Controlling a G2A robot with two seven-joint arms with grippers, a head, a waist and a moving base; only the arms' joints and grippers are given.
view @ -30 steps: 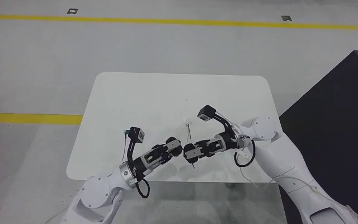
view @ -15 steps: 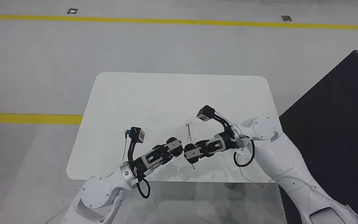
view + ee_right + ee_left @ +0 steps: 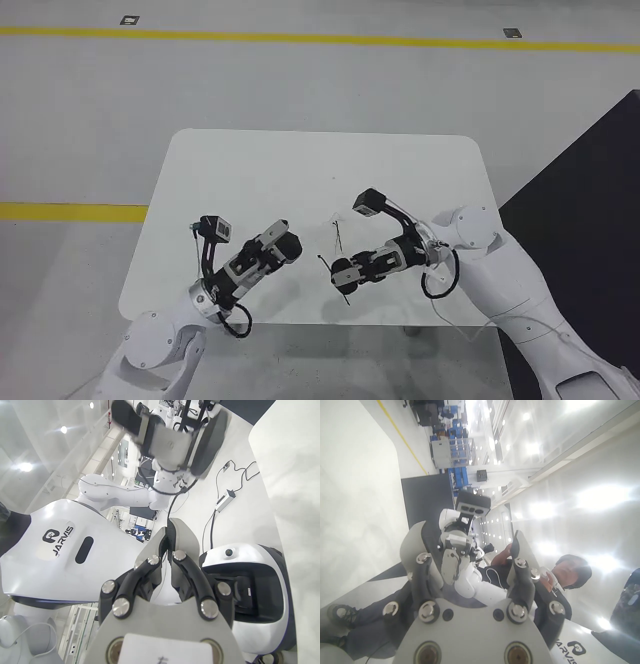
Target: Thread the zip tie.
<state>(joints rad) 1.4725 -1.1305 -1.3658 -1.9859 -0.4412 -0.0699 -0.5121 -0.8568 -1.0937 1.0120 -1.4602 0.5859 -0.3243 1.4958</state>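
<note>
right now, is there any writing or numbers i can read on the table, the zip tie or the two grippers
table: none.
zip tie, held in the shut right gripper: none that can be made out; it is too thin to tell.
left gripper, open: none on its fingers.
white sticker at the right gripper's base: a dark mark, cut off by the picture's edge, not readable.

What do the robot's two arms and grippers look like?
The left arm and right arm are glossy white rounded shells with black cables looping at the wrists. The left gripper and right gripper have black linkages, silver screws, and pale grey fingers with dark inner faces.
</note>
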